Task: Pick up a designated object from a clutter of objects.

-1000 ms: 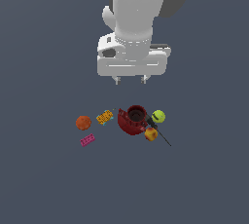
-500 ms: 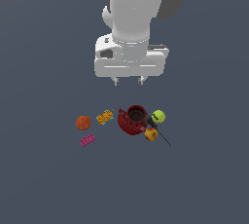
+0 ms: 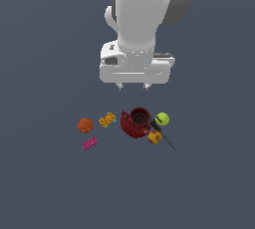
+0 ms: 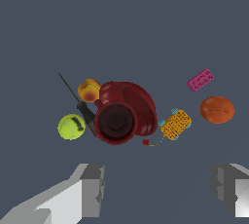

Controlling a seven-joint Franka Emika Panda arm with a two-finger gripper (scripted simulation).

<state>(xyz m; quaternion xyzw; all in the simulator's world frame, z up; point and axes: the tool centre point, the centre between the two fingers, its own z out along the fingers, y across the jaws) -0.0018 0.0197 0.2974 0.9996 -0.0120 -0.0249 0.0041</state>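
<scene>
One mug [image 4: 115, 123], one bowl [image 4: 138, 102], two balls [image 4: 217, 109], one fruit [image 4: 89, 90], one brick [image 4: 200, 80].

Simulated scene: featureless grey floor [image 3: 45, 188], flat-shaded rendering.

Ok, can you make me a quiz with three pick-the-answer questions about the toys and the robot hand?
1. What lies farthest to the exterior view's left?
A pink brick B orange ball C yellow-green ball
2. How many balls are there?
A one B two C four
3. The gripper is:
A open, above the pile B shut on the mug C shut on a ball

Answers: 1 B, the orange ball sits past the pink brick. 2 B, orange plus the yellow-green ball. 3 A, the gripper hangs apart, over the mug.
</scene>
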